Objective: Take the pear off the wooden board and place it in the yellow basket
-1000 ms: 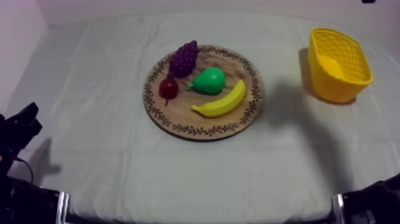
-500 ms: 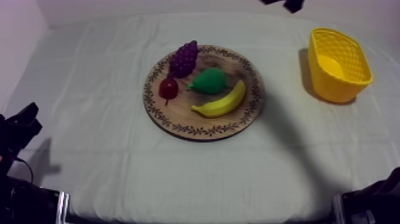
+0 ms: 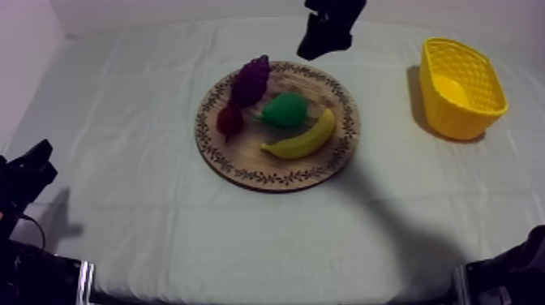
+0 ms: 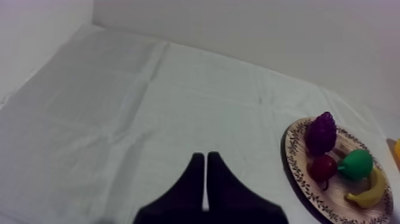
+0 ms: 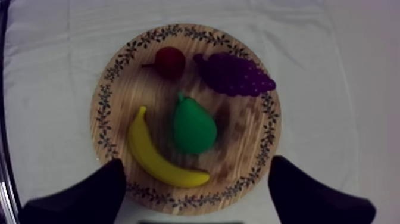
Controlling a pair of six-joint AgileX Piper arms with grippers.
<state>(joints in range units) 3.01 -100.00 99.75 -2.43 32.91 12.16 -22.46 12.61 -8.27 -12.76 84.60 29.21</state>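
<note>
Right claw spread open above the far rim of the wooden board, pear lying on that board.
From above, we see our right claw hanging over the wooden board's far edge; the pear sits mid-board between the grapes, the small red fruit and the banana. The yellow basket stands well apart on the surface, and our left claw rests low. Our left wrist view shows that claw's fingers pressed together as a narrow wedge over bare surface, with the wooden board off to one side. Our right wrist view looks down on the pear, with two fingers held wide apart and gripping nothing.
</note>
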